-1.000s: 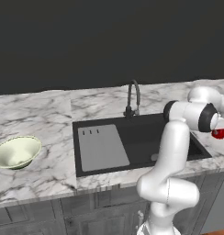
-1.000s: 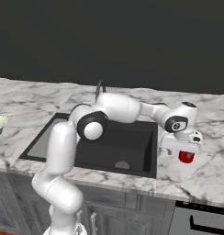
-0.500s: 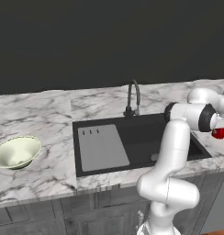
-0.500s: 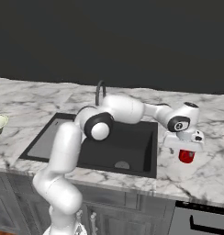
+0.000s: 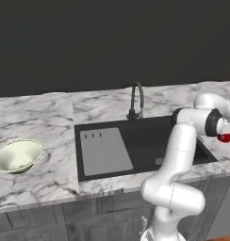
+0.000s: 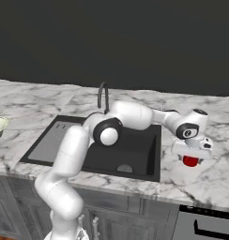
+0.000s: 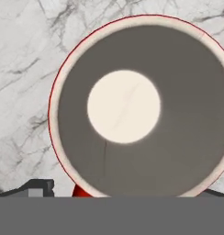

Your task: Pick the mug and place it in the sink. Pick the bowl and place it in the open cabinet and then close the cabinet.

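Red is what I see right under my tool (image 6: 190, 157): the mug (image 6: 190, 161) stands on the marble counter (image 6: 215, 173), just to the right of the sink (image 6: 149, 161). A second ago the tool hung a bit higher over the mug. Now it has come down closer, and the mug looks very big from the hand camera. I look straight into the mug (image 7: 137, 105) there. It is empty, with a pale round bottom and a thin red rim. The tool's jaws are spread wide, one on each side of the mug, and they do not squeeze it yet. So I think the next thing is to go down a little more and close on the mug.

The sink (image 5: 135, 162) is black, with a grey smooth panel (image 5: 105, 151) on its left side and a curved faucet (image 5: 137, 101) behind it. Nothing lies in the basin that I can see, just the round drain.

The bowl (image 5: 17, 156) sits far off on the counter, left of the sink. It is empty too. Its turn comes after the mug.
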Robot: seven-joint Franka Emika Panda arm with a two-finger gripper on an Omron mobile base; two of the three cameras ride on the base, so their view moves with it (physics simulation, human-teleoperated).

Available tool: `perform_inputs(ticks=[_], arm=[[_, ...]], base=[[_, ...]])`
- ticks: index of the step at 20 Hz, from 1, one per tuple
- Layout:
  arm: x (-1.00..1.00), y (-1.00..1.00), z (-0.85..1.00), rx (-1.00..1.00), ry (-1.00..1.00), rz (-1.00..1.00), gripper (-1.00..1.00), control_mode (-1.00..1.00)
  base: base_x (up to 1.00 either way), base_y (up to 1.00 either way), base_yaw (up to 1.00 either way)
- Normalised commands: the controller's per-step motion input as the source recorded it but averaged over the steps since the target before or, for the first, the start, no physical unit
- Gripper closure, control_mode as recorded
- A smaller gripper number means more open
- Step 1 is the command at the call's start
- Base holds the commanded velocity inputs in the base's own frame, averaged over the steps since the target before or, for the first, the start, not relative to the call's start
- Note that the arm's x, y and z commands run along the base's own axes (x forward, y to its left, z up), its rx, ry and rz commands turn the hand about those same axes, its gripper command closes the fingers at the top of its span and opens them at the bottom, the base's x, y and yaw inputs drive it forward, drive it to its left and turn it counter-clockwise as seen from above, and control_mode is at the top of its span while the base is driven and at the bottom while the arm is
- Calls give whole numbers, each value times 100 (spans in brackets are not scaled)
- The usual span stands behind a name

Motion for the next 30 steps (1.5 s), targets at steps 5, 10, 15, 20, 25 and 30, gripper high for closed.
perform_inputs(ticks=[5,10,15,20,25,30], arm=[[11,-7,-14,0,0,-4,-100,-100],[12,-8,-7,0,0,-3,-100,-100],[0,5,-23,0,0,-2,100,-100],[0,2,-26,0,0,-3,100,-100],[0,0,-22,0,0,-2,100,-100],[0,18,-2,-5,0,5,100,-100]], base=[[0,0,0],[0,0,0],[0,0,0],[0,0,0],[0,0,0],[0,0,0]])
